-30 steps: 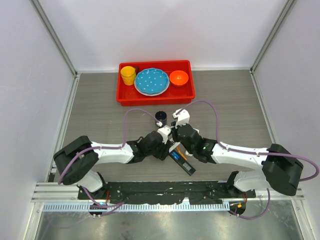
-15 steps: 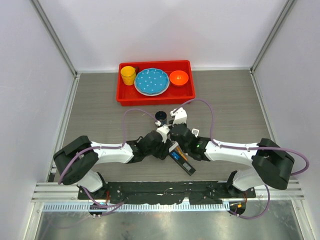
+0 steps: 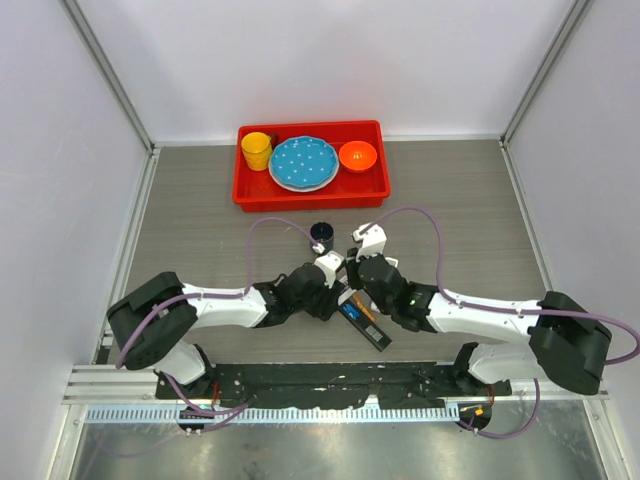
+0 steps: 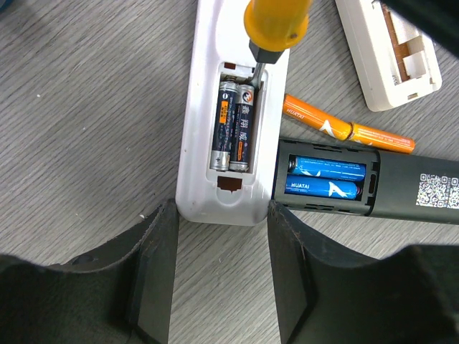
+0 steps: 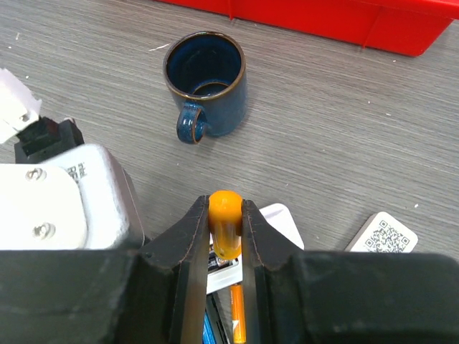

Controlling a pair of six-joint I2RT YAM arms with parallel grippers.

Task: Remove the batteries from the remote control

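Note:
A white remote control [image 4: 204, 93] lies face down with its compartment open and two dark grey batteries [image 4: 234, 125] inside. My left gripper [image 4: 222, 215] is shut on the near end of this remote, one finger on each side. My right gripper [image 5: 224, 208] is shut on the orange handle of a screwdriver [image 5: 226, 218], whose tip [image 4: 257, 68] sits at the far end of the compartment. Beside it a black remote [image 4: 409, 190] holds two blue batteries [image 4: 326, 175]. Two orange batteries [image 4: 323, 127] lie loose on the table. From above, both grippers meet over the remotes [image 3: 366, 325].
A dark blue mug [image 3: 322, 235] stands just beyond the grippers. A red tray [image 3: 312, 192] at the back holds a yellow cup [image 3: 257, 150], a blue plate [image 3: 304, 163] and an orange bowl [image 3: 358, 156]. A second white remote lies right of the screwdriver.
The right wrist has shifted slightly to the right and nearer, still on the screwdriver. The left arm and the remotes have stayed where they were.

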